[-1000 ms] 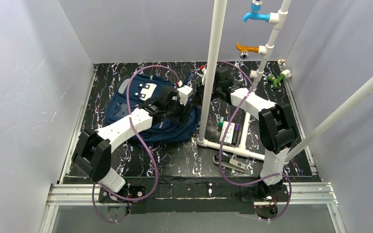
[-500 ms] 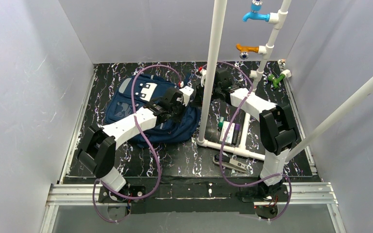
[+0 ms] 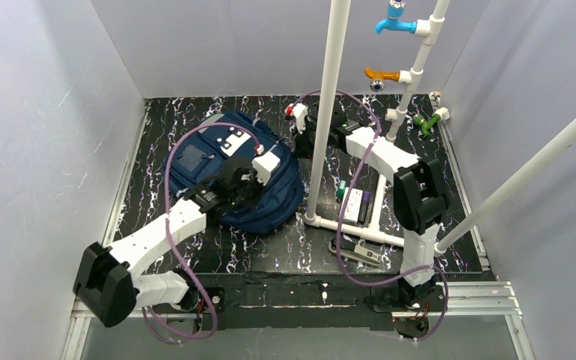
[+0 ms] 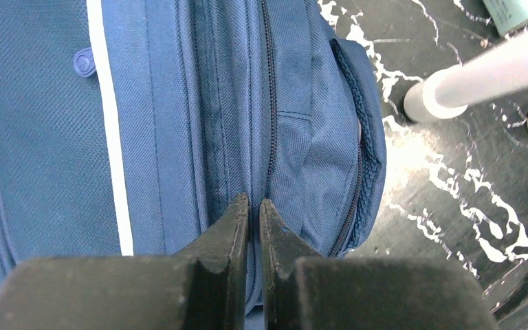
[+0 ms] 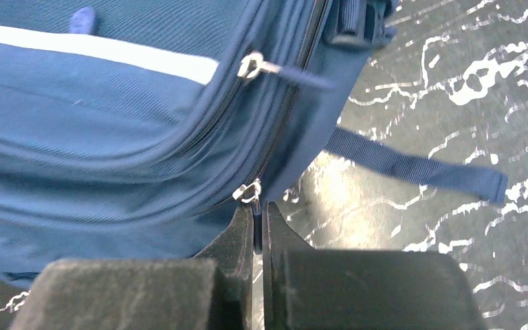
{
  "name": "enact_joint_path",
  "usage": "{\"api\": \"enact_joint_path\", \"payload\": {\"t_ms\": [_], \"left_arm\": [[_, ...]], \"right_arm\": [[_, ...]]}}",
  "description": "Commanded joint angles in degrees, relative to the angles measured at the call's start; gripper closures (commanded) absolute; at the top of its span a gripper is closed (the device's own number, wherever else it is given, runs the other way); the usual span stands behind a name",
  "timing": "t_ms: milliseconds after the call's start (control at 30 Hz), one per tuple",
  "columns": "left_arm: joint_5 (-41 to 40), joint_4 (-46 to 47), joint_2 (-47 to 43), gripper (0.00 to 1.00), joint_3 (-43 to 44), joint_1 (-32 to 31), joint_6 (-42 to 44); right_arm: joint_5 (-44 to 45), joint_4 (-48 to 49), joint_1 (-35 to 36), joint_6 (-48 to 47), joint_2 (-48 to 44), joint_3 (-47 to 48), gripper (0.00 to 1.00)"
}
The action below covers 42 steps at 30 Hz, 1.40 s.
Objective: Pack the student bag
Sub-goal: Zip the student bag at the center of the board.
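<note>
The student bag point(image 3: 217, 161) lies on the left half of the surface point(image 3: 270, 244), and the step in hand looks like unzipping it. The left gripper point(image 4: 254, 203) has its jaws closed, seemingly pinching fabric beside a zip line. The right gripper point(image 5: 258, 206) has its jaws closed on a zip pull point(image 5: 249, 192) at the bag's far right corner. Next, the right should draw that pull along its track while the left braces the bag.

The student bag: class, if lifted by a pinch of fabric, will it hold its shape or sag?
Probably sag: the student bag is soft woven fabric, creased beside the left fingers. Lifted by a pinch, it would likely drape rather than rise flat. Pushed, it may bunch up before sliding, and its loose strap would trail.
</note>
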Motion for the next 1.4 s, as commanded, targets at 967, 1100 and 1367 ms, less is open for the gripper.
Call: {"api": "enact_joint_path", "payload": {"t_ms": [967,1100,1367], "left_arm": [[1.91,-12.36,-25.43,1.0,-11.55,0.8,5.51],[1.63,-12.33,-25.61,1.0,-11.68,0.75,5.42],[-0.3,-11.37,-27.87,1.0,-13.86,0.75,4.49]], "right_arm": [[-3.38,22.45,-3.14,3.77,27.74,28.91,0.99],[-1.71,23.31,-3.14,5.08,28.81,30.45,0.99],[-3.02,31.03,-3.01,7.19,29.69,28.08,0.98]]}}
